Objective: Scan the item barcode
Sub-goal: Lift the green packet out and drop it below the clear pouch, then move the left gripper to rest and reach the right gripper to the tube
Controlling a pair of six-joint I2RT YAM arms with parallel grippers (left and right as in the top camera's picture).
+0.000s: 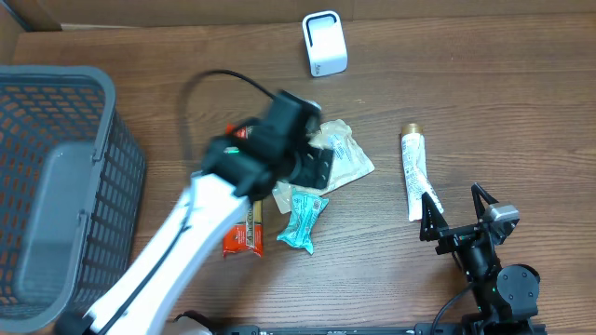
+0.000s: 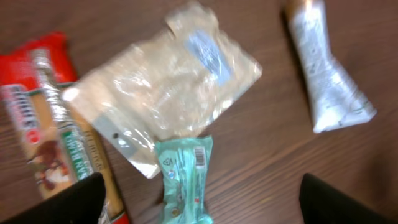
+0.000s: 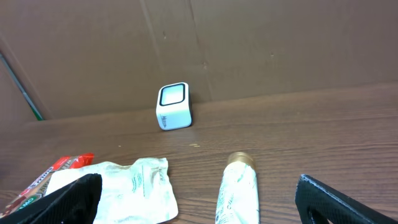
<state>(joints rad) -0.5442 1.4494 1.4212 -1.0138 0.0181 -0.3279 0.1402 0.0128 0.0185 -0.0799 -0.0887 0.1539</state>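
Our left gripper [image 2: 202, 186] hangs spread wide above the teal packet [image 2: 181, 193] at lower centre of its view; we should pinch its edge, leaving the barcode [image 2: 199, 157] bare for the scanner [image 1: 324, 43], top centre overhead.

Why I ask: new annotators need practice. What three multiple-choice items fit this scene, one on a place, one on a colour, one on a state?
1. Where is the white scanner?
A. in the basket
B. at the table far edge, apart from the other items
C. in a gripper

2. What colour is the small packet next to the clear pouch?
A. teal
B. yellow
C. black

3. How is the left gripper?
A. shut on the tube
B. shut on the red bar
C. open, holding nothing

Answers: B, it stands alone at the top of the overhead view; A, its wrapper shows teal in the left wrist view; C, its fingers stand wide apart with nothing between them.
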